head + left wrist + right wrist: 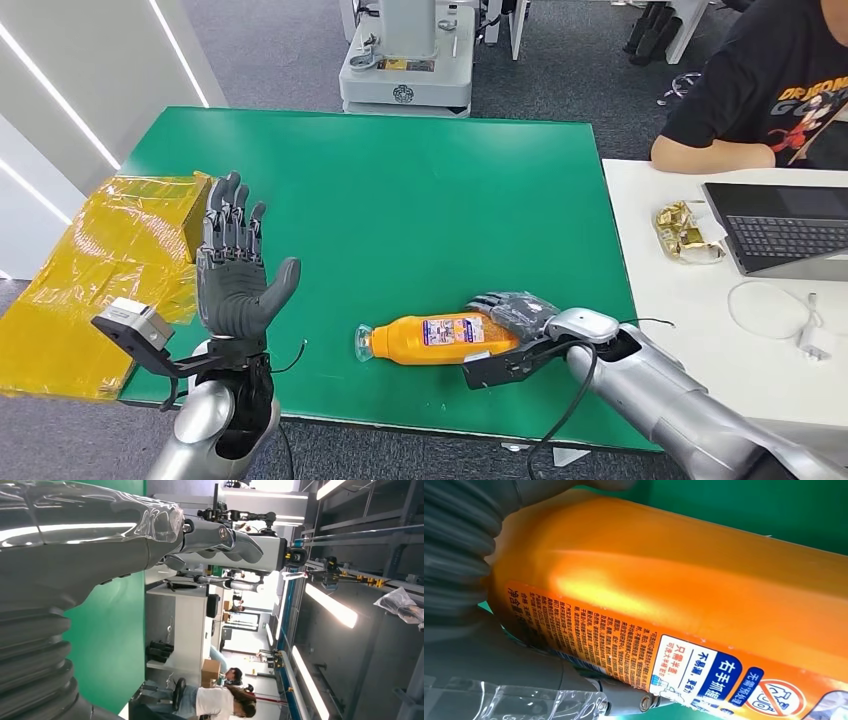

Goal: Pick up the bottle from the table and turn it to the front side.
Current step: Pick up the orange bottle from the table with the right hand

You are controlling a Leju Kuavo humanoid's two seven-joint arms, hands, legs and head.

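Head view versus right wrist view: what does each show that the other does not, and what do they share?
Only the head view shows the left hand raised open beside the yellow wrapped box, a seated person, a laptop, and the bottle's clear cap pointing toward the robot's left. Only the right wrist view shows the label's fine print up close. Both show the orange bottle lying on the green table with the right hand around its base end.
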